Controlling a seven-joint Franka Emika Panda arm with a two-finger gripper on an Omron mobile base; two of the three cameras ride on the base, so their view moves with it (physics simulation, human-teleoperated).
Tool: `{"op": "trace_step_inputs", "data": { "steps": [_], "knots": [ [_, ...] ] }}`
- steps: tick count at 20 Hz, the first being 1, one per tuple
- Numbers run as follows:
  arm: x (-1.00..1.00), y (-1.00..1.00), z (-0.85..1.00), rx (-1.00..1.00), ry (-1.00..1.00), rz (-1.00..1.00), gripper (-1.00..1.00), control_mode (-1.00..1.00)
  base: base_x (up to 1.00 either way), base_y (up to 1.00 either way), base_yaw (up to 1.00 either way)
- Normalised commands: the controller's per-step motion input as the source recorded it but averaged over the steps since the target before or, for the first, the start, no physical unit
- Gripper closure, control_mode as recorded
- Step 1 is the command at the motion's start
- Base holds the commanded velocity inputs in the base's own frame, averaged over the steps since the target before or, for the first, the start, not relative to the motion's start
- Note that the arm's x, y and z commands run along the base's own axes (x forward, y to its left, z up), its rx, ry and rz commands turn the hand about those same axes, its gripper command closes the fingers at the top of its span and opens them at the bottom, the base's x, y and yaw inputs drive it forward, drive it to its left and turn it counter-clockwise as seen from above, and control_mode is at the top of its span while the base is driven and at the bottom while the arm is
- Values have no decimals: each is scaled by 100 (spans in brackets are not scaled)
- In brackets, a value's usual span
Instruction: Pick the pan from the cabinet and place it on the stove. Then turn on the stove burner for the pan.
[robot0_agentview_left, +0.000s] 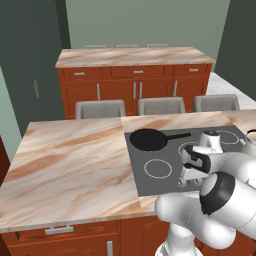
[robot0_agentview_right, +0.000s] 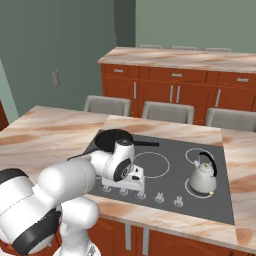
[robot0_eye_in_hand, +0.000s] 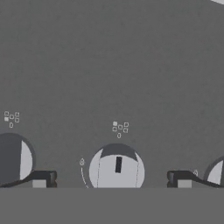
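Observation:
The black pan (robot0_agentview_left: 149, 139) lies flat on the back left ring of the dark grey stove (robot0_agentview_left: 150, 183), its long handle pointing right. In the right base view the pan (robot0_agentview_right: 109, 138) sits just behind my wrist. My gripper (robot0_agentview_left: 186, 181) (robot0_agentview_right: 121, 187) points down over the knob row at the stove's (robot0_agentview_right: 167, 176) front edge. In the hand view the gripper (robot0_eye_in_hand: 111, 180) is open, and a round grey knob (robot0_eye_in_hand: 116, 171) with a dark pointer mark lies between its fingertips (robot0_eye_in_hand: 41, 179), not gripped. The cabinet is out of the hand view.
A silver kettle (robot0_agentview_right: 202, 175) stands on the front right ring. More knobs (robot0_agentview_right: 159, 197) run along the stove's front, and two neighbouring knobs (robot0_eye_in_hand: 13, 163) flank the centred one. Three grey chair backs (robot0_agentview_left: 100, 108) line the island's far side, before a counter of drawers (robot0_agentview_left: 135, 72).

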Motion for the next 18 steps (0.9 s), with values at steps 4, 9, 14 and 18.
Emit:
{"op": "trace_step_inputs", "data": {
  "steps": [4, 9, 14, 18],
  "knots": [
    [0, 1, -10, 0, 0, 0, 100, -100, 0, 0, 0],
    [0, 1, -4, 0, 0, 0, 100, -100, 0, 0, 0],
    [0, 2, 0, 0, 0, 0, 100, -100, 0, 0, 0],
    [-5, 12, 0, 0, 0, 0, 100, -100, 0, 0, 0]
  ]
}}
